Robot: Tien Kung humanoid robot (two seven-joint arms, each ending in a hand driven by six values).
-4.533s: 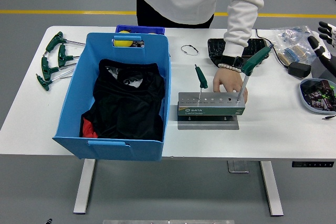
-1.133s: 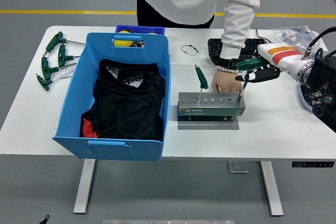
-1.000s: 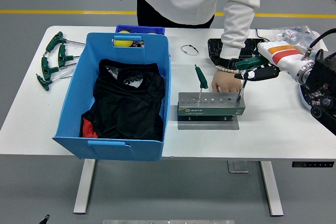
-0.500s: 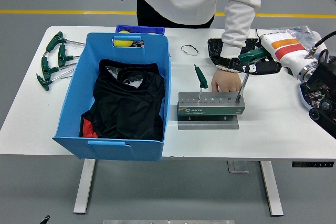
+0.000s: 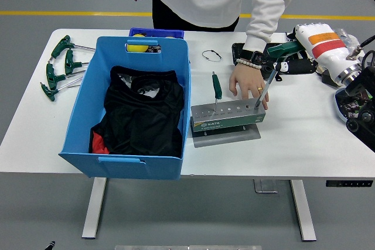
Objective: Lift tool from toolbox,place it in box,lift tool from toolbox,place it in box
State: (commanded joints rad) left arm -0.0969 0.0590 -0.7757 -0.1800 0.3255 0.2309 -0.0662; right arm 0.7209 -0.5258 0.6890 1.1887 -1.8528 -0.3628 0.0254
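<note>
While the bin (image 5: 146, 162) waits at left for tools, a person's hand (image 5: 246, 83) steadies the rack (image 5: 227, 116) so the right hand (image 5: 291, 64), fingers clamped on the key (image 5: 270, 73), can draw it from its slot

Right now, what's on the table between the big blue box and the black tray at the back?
In the head view, a small loop of wire lies on the white table between the blue box and the black tray.

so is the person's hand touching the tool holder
Touching. In the head view the person's hand lies against the far edge of the tool holder, fingers overlapping its top with no gap.
</note>
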